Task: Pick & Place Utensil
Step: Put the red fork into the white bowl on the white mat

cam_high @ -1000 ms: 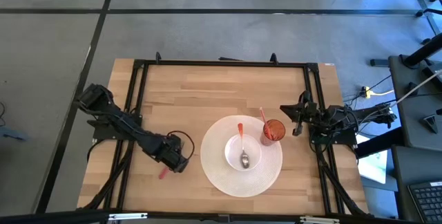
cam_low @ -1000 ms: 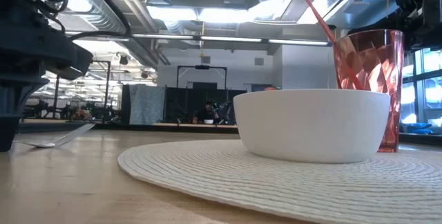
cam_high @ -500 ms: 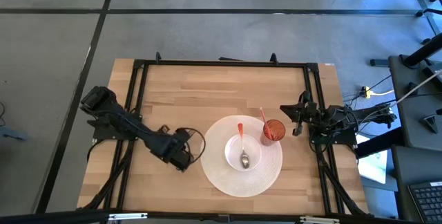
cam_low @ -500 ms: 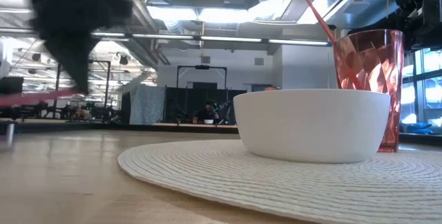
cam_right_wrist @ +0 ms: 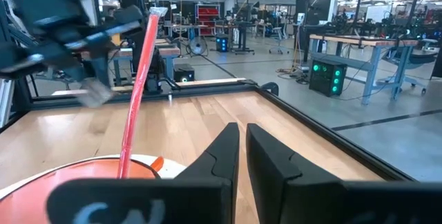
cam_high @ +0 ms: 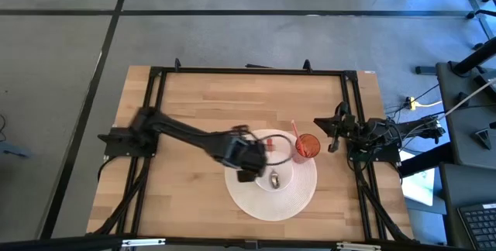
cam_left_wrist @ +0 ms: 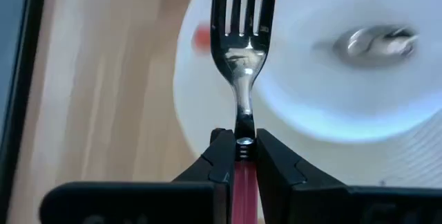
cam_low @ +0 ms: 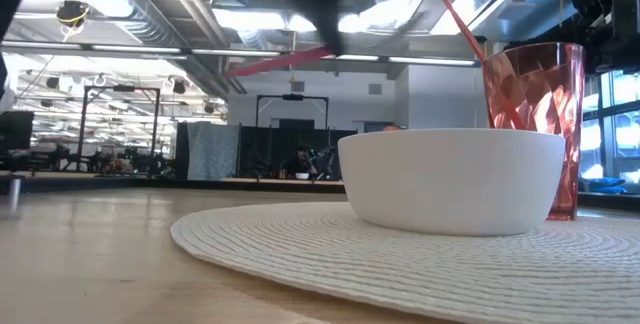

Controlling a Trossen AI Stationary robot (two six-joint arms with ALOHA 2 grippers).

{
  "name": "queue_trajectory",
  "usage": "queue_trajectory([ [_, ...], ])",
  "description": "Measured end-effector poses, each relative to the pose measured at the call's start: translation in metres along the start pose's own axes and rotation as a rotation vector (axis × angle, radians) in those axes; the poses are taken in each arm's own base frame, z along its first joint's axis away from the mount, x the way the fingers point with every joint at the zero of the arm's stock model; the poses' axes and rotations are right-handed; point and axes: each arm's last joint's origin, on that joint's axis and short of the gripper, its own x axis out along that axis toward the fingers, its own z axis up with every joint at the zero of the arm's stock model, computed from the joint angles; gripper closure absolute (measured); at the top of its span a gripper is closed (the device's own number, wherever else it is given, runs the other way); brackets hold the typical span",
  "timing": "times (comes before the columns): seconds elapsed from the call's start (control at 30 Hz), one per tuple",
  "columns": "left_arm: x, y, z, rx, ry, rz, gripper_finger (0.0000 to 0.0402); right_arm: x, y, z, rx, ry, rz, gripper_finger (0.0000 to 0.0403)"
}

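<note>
Fork held over the bowl

The left pincer (cam_left_wrist: 241, 156) clamps a pink-handled fork (cam_left_wrist: 241, 51), tines pointing away, above the white bowl's (cam_left_wrist: 304, 106) rim; a spoon (cam_left_wrist: 373, 42) lies inside, wooden desk (cam_left_wrist: 103, 92) beside.

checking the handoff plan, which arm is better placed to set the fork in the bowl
Left. Its end effector is shut on the fork above the bowl. The right end effector waits empty at the table's right edge.

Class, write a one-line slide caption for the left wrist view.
Left hand grips a pink-handled fork above the white bowl, where a spoon lies.
</note>
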Motion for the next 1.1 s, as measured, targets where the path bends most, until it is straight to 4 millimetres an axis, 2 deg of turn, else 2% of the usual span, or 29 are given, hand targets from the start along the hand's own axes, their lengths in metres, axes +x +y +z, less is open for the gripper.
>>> queue_trajectory([
  [0.1, 0.007, -0.009, 0.027, 0.124, 0.006, -0.023, 0.0372, 0.0, 0.0, 0.0, 0.0, 0.0, 0.0, 0.0373],
  [0.23, 0.023, -0.027, 0.044, 0.27, 0.061, -0.046, 0.0372, 0.0, 0.0, -0.001, -0.004, 0.007, 0.0, 0.0373],
  [0.43, 0.057, -0.045, 0.029, 0.423, 0.194, -0.085, 0.0372, 0.0, 0.0, -0.001, -0.007, 0.012, 0.0, 0.0373],
  [0.53, 0.058, -0.048, 0.023, 0.447, 0.239, -0.062, 0.0372, 0.0, 0.0, -0.001, -0.006, 0.012, -0.001, 0.0373],
  [0.8, 0.055, -0.054, 0.025, 0.517, 0.189, -0.048, 0.0372, 0.0, 0.0, -0.001, -0.006, 0.011, 0.0, 0.0373],
  [0.93, 0.056, -0.055, 0.027, 0.499, 0.165, -0.065, 0.0372, 0.0, 0.0, -0.001, -0.006, 0.011, 0.0, 0.0373],
  [1.1, 0.058, -0.051, 0.029, 0.467, 0.179, -0.117, 0.0336, 0.0, 0.0, -0.001, -0.007, 0.011, 0.0, 0.0373],
])
